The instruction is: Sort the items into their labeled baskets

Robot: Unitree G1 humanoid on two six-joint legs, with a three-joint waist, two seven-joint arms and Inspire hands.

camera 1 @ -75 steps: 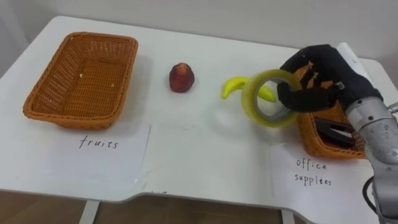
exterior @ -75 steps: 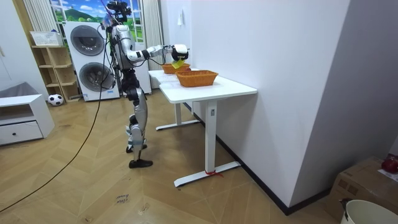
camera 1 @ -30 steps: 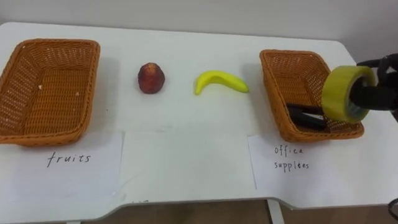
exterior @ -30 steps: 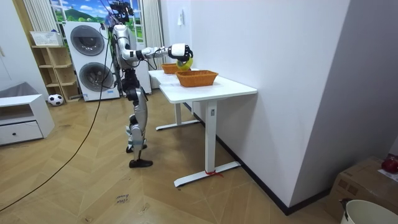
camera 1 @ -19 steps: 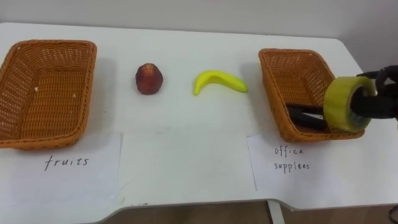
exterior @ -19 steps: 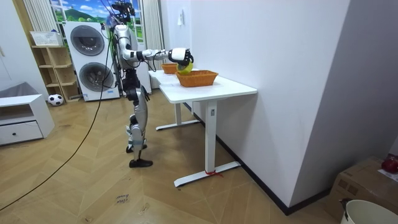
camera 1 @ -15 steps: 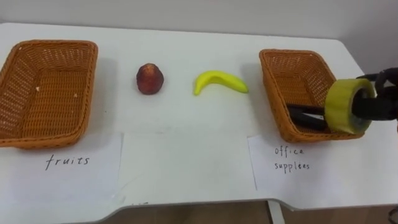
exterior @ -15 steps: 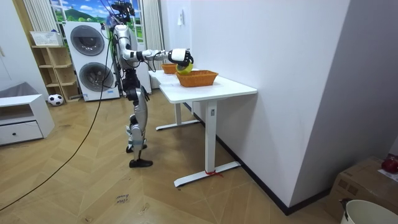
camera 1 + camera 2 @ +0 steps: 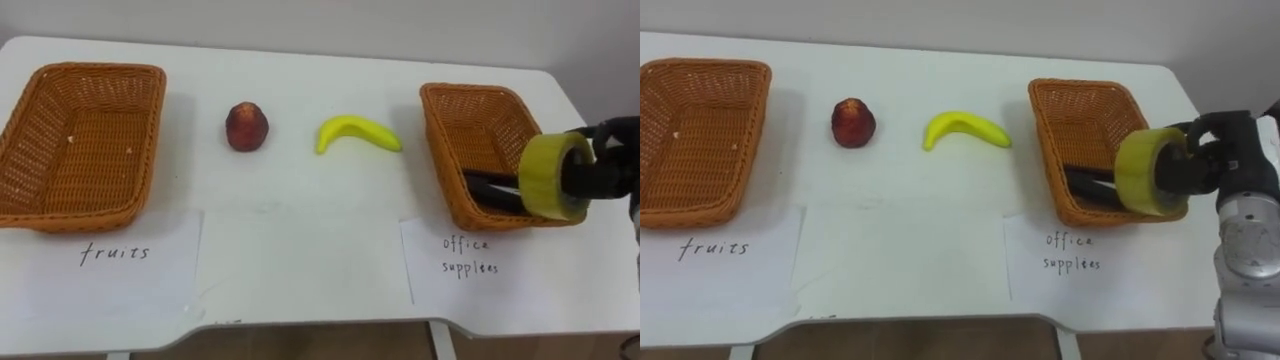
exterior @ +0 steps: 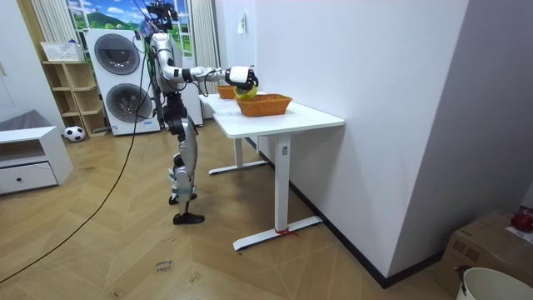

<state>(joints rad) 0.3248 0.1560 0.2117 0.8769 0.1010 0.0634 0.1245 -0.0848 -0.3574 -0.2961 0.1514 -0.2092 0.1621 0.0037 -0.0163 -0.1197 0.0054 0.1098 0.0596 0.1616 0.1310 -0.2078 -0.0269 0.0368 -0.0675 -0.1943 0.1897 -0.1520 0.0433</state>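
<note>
Right hand (image 9: 1212, 160) grips yellow tape roll (image 9: 1147, 171) over right basket's (image 9: 1087, 118) near corner.

The right hand (image 9: 1222, 155) is black; its forearm is silver-grey (smooth, rounded casing); a dark cable trails across the floor.

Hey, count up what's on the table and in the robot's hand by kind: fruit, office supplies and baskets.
Fruit: 2, a red apple and a banana.
Office supplies: 2, a tape roll in the right hand and a dark item in the right basket.
Baskets: 2, the left basket and the right basket.
Total: 6.
</note>
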